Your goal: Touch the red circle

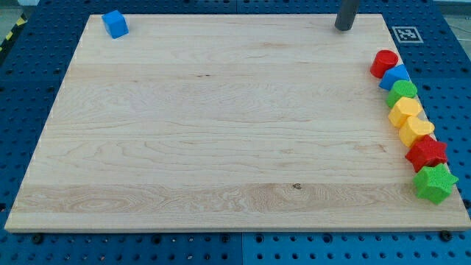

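The red circle (383, 63) is a round red block at the view's right edge of the wooden board (221, 125), at the top of a column of blocks. My tip (343, 28) is the lower end of a dark rod near the board's top edge, to the upper left of the red circle and apart from it. Below the red circle run a blue block (395, 76), a green block (402, 93), a yellow block (405, 111), a second yellow block (416, 129), a red star (427, 154) and a green star (433, 183).
A blue cube (115, 23) sits alone at the board's top left corner. A black-and-white marker tag (405, 34) lies just off the board's top right corner. The board rests on a blue perforated table (29, 73).
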Controlling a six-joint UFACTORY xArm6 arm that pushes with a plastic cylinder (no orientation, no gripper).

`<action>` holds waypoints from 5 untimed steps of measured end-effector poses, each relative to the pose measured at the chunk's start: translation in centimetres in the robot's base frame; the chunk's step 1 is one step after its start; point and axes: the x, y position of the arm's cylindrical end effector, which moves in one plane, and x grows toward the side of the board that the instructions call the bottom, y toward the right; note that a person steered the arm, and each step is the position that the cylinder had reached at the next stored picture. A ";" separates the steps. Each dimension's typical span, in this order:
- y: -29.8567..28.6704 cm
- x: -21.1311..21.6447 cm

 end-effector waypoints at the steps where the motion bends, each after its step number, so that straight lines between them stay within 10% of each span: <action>1: 1.8 -0.1; 5: 11.4 7.8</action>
